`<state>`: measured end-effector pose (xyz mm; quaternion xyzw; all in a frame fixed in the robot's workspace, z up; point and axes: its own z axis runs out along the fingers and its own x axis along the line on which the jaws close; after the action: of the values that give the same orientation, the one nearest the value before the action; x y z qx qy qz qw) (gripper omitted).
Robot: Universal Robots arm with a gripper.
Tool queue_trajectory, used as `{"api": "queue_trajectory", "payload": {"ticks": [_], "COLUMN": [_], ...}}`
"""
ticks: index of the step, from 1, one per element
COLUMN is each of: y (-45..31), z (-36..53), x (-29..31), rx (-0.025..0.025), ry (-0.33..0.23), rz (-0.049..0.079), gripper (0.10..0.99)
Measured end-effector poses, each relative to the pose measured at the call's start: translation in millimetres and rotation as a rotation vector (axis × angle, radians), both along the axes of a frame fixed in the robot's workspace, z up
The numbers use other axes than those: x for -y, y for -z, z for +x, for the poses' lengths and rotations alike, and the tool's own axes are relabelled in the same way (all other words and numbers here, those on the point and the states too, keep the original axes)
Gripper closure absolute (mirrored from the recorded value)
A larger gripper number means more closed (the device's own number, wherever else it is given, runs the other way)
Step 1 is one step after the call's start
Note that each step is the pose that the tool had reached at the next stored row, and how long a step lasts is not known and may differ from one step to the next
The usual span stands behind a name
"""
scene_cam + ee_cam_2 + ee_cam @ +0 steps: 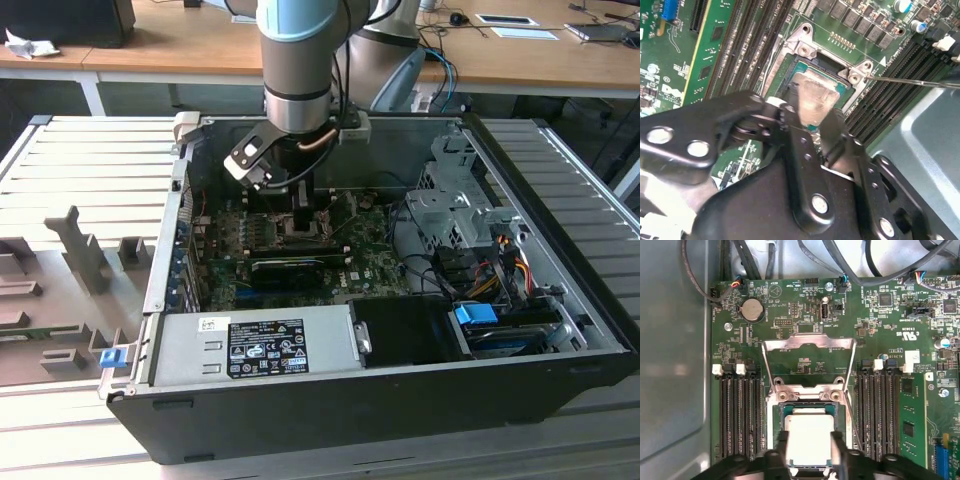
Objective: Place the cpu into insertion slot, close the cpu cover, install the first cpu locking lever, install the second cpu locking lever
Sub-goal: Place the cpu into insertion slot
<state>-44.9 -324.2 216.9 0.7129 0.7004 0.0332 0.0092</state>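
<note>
The ridged grey counter (90, 150) spread across the exterior view. On it sat the open computer case (330, 410), taking up the centre and right of the frame. My arm (297, 60) hung from the top centre into the case, above the green motherboard (378, 275). In the first wrist view the cpu cover (807, 343) lay flipped open, clear of the insertion slot (812, 405), with bare board showing through its window. My jaws were partly open and still closing just over the cpu (810, 437), one finger near each of two opposite edges. The cpu lay unheld in the slot, within the metal rim; whether it was fully seated I could not tell. A thin locking lever (853, 415) stood free just beside the slot.
</note>
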Motion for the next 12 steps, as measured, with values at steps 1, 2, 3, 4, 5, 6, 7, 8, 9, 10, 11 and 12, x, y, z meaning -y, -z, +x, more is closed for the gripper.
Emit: {"api": "queue_trajectory", "payload": {"ticks": [1, 2, 3, 4, 5, 6, 7, 8, 9, 10, 11, 12], "y": [0.0, 0.0, 0.0, -0.7, -1.2, -1.8, -3.2, -4.0, -4.9, -6.5, -8.8, -10.2], "z": [0.0, 0.0, 0.0, 0.0, 0.0, 0.0, 0.0, 0.0, 0.0, 0.0, 0.0, 0.0], "x": [0.7, 1.2, 1.5, 1.6, 1.7, 1.7, 1.7, 1.7, 1.7, 1.7, 1.7, 1.7], "rx": [-0.0001, -0.0001, -0.0001, -0.0001, -0.0002, -0.0003, -0.0006, -0.0006, -0.0006, -0.0009, -0.0011, -0.0012], "ry": [0.000, 0.000, 0.000, 0.000, 0.000, 0.000, 0.000, 0.000, 0.000, 0.000, 0.000, 0.000], "rz": [0.000, 0.000, 0.000, 0.000, 0.000, 0.000, 0.000, 0.000, 0.000, 0.000, 0.000, 0.000], "gripper": [0.690, 0.690, 0.808, 0.929, 0.929, 0.980, 0.980, 0.980, 0.980, 0.980, 0.980, 0.980]}}
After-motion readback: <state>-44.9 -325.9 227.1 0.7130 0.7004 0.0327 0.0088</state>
